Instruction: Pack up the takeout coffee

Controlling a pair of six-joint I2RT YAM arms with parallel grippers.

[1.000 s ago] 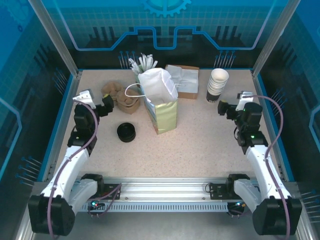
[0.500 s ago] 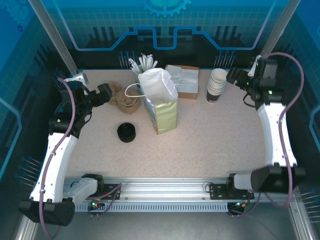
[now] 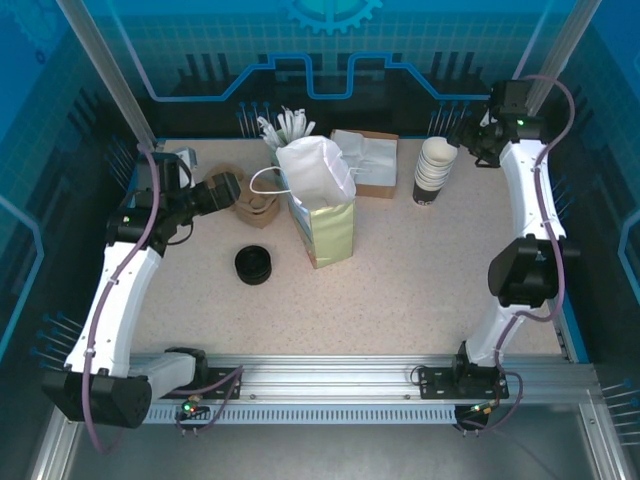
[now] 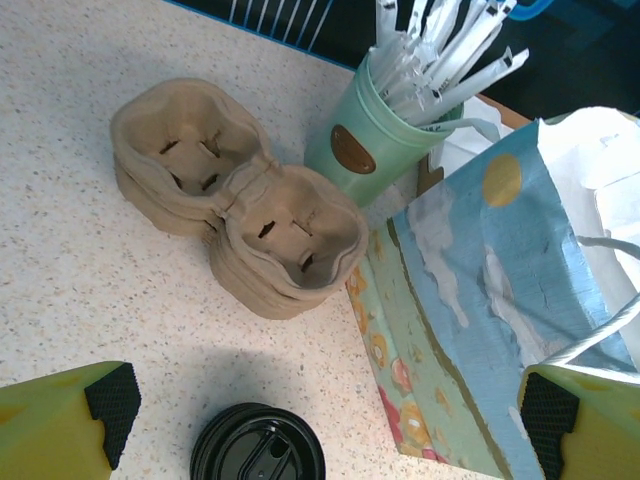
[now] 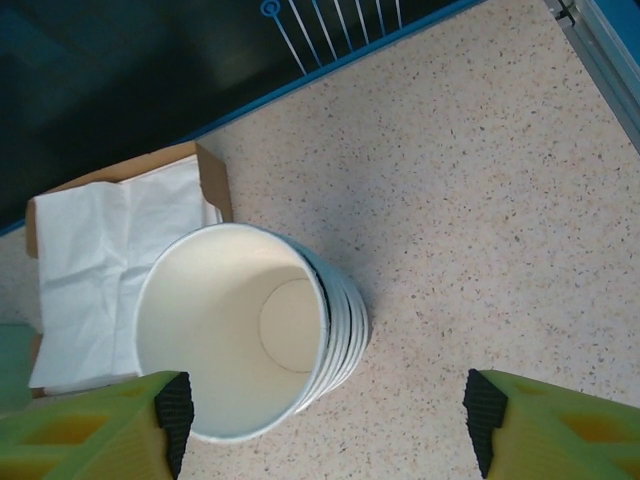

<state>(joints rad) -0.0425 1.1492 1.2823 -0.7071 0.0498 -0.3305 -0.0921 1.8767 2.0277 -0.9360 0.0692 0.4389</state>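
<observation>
On my left, the left gripper (image 3: 225,188) hangs wide open over the stacked cardboard cup trays (image 4: 240,200), gripping nothing. The black lids (image 3: 252,265) sit on the table just nearer me. The paper bag (image 3: 325,200) stands upright in the middle. To the right the stack of cups (image 5: 240,345) stands upright, and the right gripper (image 3: 468,140) is just beside it, jaws apart and empty, with the stack off toward its left finger. I judge the coffee is yet to be made up. The right arm is nearer the cups, the left arm nearer the lids.
</observation>
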